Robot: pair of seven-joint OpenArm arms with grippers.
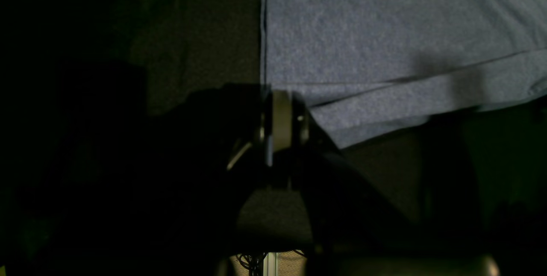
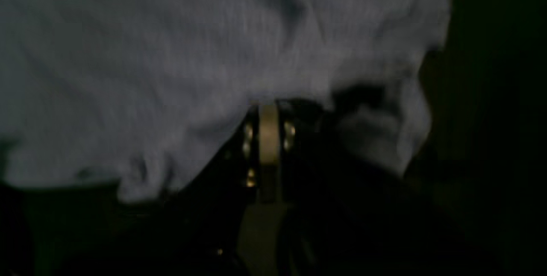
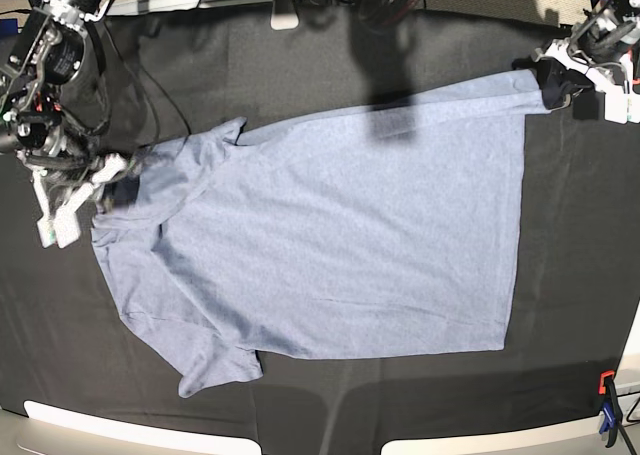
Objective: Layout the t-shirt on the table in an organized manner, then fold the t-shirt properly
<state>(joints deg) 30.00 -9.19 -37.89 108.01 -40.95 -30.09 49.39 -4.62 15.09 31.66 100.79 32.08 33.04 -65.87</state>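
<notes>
Left wrist view: my left gripper [image 1: 280,128] clenched on hem corner of light heather blue-grey cotton t-shirt [image 1: 384,32]; cloth runs away up-right.

Right wrist view: right gripper [image 2: 269,139] at collar end, blurred; cannot tell if grasping.

Base view: t-shirt [image 3: 340,245] spread flat, long axis between arms across black-cloth worktop [image 3: 560,325].

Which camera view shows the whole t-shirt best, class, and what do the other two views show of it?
The base view: the t-shirt lies spread across the table, both sleeves and the hem visible. The left wrist view shows only one straight edge and a corner; the right wrist view shows just blurred, bunched fabric.
</notes>
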